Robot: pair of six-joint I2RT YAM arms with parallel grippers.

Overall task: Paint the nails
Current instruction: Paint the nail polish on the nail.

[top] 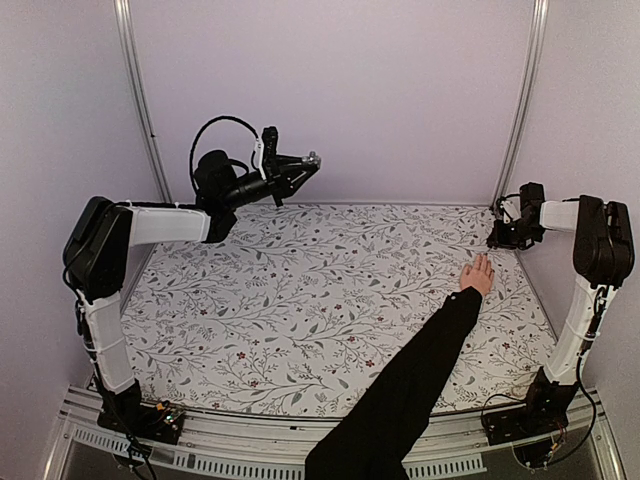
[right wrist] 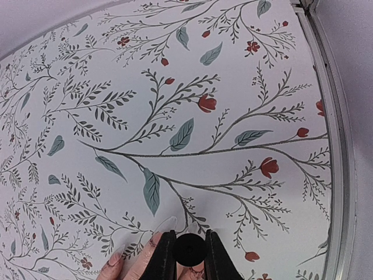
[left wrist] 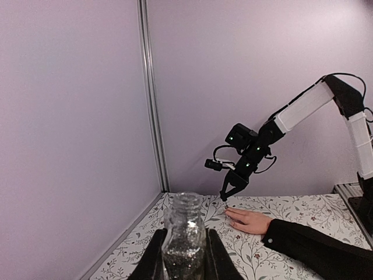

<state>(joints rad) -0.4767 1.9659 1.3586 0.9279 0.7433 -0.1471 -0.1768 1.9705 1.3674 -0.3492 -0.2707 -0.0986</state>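
The human hand (top: 477, 275) lies palm down on the floral worktop (top: 300, 290) at the far right, its black sleeve (top: 420, 380) running back toward the near edge. The nails (right wrist: 166, 224) are long and pale. The right wrist view shows them at the bottom of the frame, pointing toward the far right corner and resting on the patterned surface.

The right gripper (top: 500, 238) sits low at that far right corner, just beyond the fingertips of the hand. Its fingers (right wrist: 160, 256) are clenched on a black round piece (right wrist: 189, 249), seen end-on directly above the hand. Whether anything under that piece touches a nail cannot be told, as the piece hides it.

The left gripper (top: 300, 170) is raised well above the far left part of the worktop, well apart from the hand. Its fingers (left wrist: 152, 256) grasp a small clear bottle (left wrist: 183, 233) by its sides. The bottle stands upright between them with its threaded neck open and a dark, speckled filling inside. From the left wrist view, the right arm reaches down from the right, its gripper tip hanging just above the hand's fingertips.
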